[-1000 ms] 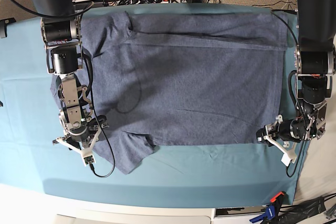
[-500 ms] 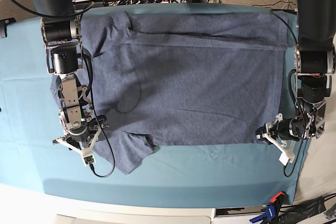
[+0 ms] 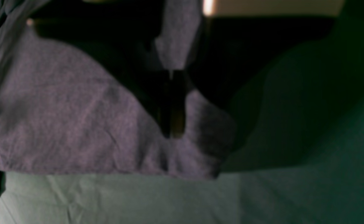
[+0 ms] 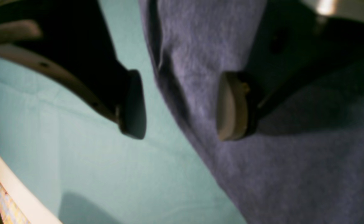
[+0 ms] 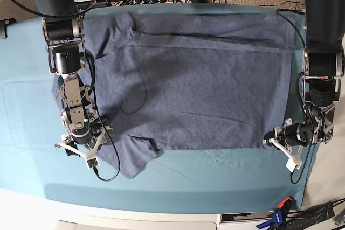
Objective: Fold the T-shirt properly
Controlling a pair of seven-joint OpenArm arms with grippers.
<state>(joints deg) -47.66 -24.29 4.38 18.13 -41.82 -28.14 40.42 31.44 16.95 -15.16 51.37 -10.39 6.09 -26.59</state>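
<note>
The left gripper is clamped on the near hem corner of the T-shirt, which lies partly folded across the teal table cloth. The right gripper stands wide, straddling a sleeve edge without holding it. If only one corner lifts, the fold would likely skew.

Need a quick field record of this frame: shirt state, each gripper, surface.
shirt: T-shirt partly folded, one sleeve at the near left of the base view
surface: teal table cloth
left gripper: shut on the T-shirt's near hem corner
right gripper: open, straddling the sleeve edge, one pad on the fabric side, one on the cloth side
fold: begun, far side folded over toward the middle
</note>
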